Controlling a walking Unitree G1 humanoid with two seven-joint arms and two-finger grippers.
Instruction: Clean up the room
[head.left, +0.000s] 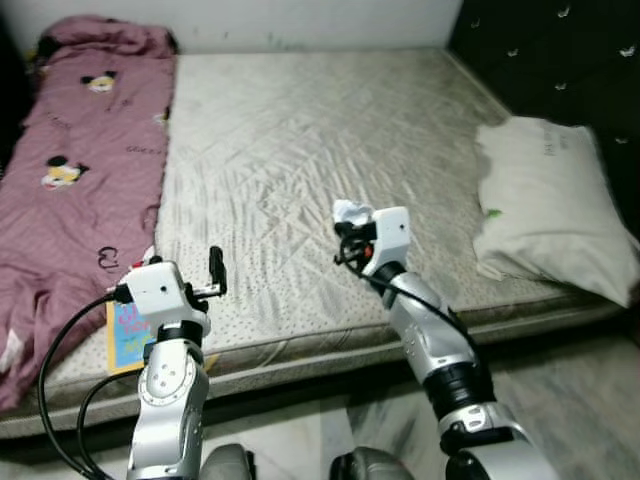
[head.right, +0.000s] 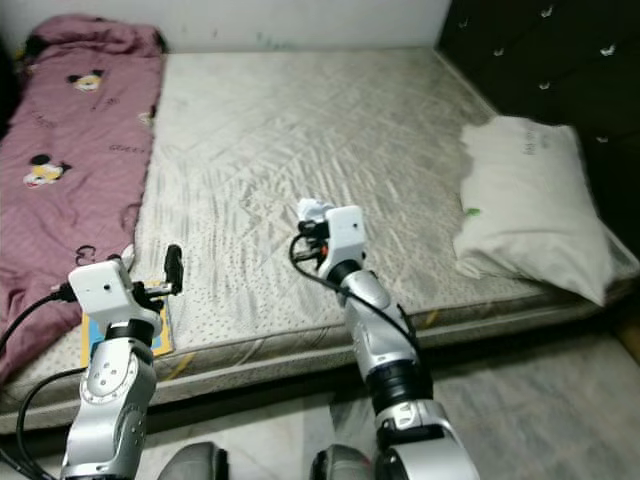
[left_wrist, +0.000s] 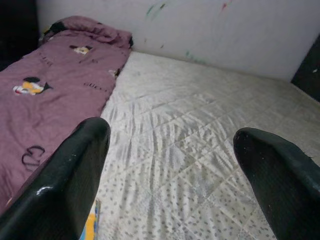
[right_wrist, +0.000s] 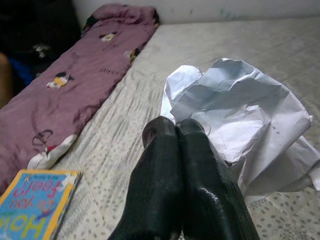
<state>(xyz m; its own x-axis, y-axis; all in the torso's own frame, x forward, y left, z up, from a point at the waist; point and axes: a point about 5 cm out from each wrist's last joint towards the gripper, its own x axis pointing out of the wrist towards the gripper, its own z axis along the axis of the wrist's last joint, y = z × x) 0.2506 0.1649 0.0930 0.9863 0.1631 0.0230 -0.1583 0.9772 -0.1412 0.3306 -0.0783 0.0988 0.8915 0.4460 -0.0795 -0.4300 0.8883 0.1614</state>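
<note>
Right hand (head.left: 347, 238) is clamped on a crumpled sheet of white paper (right_wrist: 240, 125); through the right wrist camera I see my two black fingers (right_wrist: 175, 185) pressed tight together with the paper bunched up against them, held above the mattress (head.left: 300, 130) near its front edge. I judge the pick-up of this one scrap to be done, with the disposal not yet made, since I see no bin anywhere to drop it in.

Plenty is left, by my reckoning. A colourful children's book (right_wrist: 35, 202) lies at the front corner of the mattress beside the pink cartoon-print blanket (head.left: 80, 150), which sprawls rumpled along the bed's left side. A white pillow (head.left: 550, 205) sits skewed at the right edge by the dark headboard (head.left: 560, 60).

My right arm reaches forward and up from the elbow, forearm angled over the mattress edge. Left hand (head.left: 205, 278) has its fingers spread wide with nothing between them, raised over the front left corner just above the book, wrist level, pointing across the bed.
</note>
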